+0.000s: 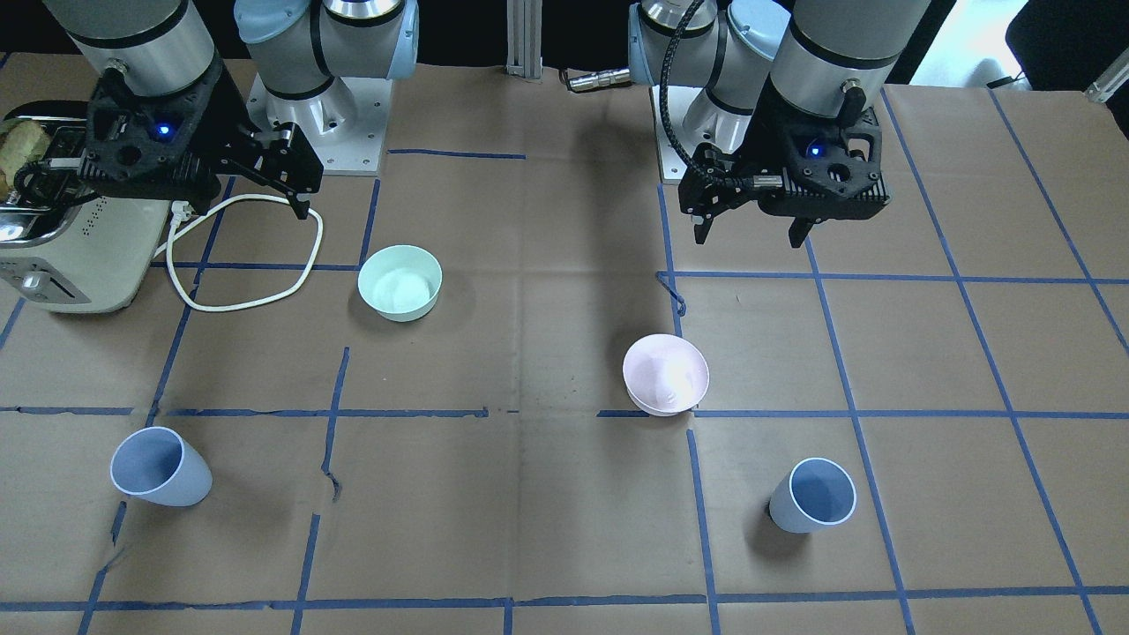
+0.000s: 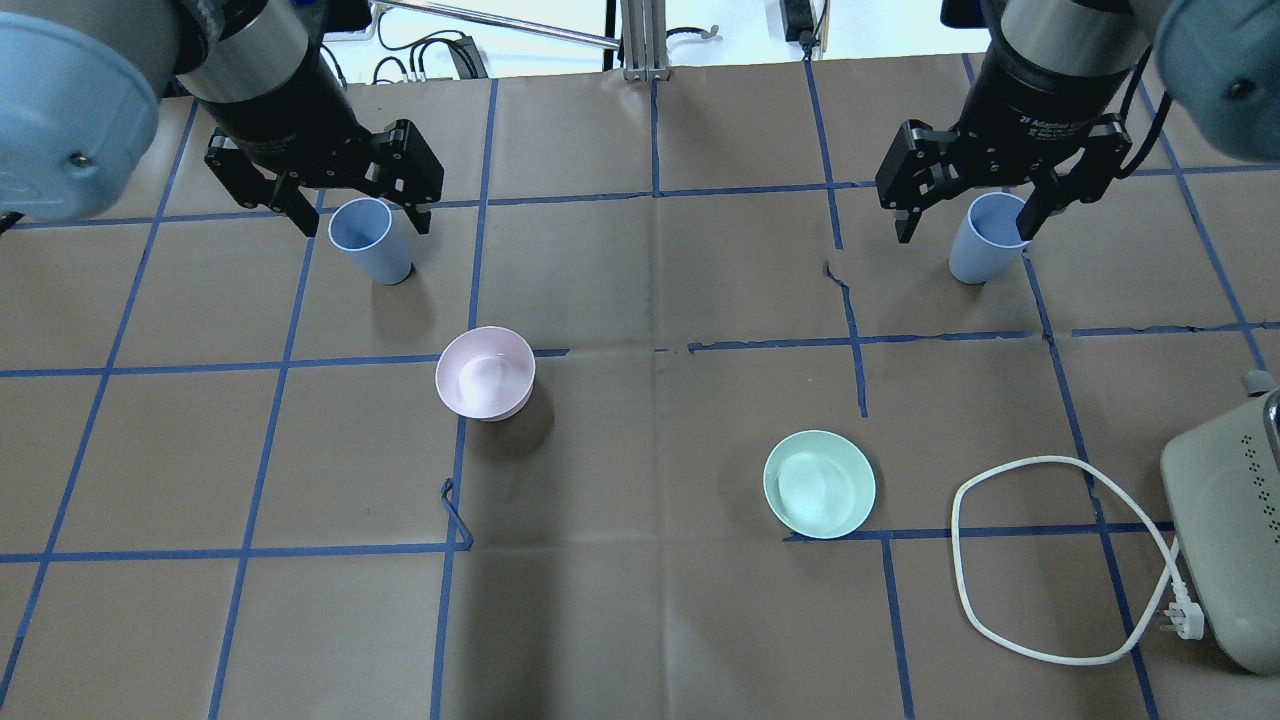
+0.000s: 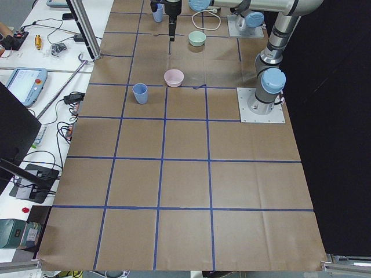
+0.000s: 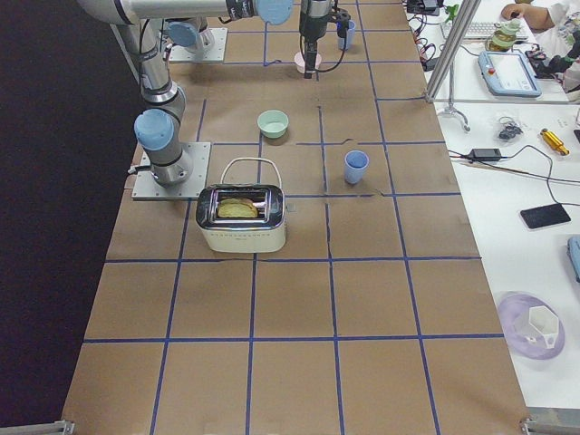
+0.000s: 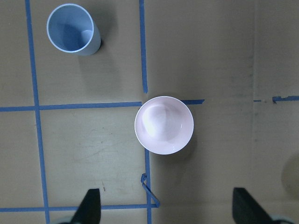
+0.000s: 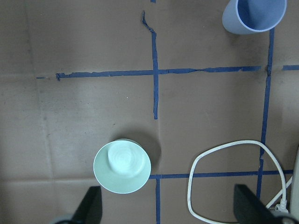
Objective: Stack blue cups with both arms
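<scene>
We see the left gripper (image 2: 360, 222) and right gripper (image 2: 966, 230) spread, empty. The left blue cup (image 2: 368, 240) and right blue cup (image 2: 985, 240) stand upright, well apart from the pink bowl (image 2: 485, 372) and mint-green bowl (image 2: 819, 483) — toaster (image 2: 1225, 540) and its cord (image 2: 1050, 560) nearby.

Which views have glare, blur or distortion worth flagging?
Exterior front-facing: left blue cup and right blue cup appear to lean outward, likely lens perspective; soft glare in pink bowl. Overhead exterior: left arm joint cap blurred near the lens, top strip overexposed. Left wrist: same bowl glare. Side views: cups tiny.
</scene>
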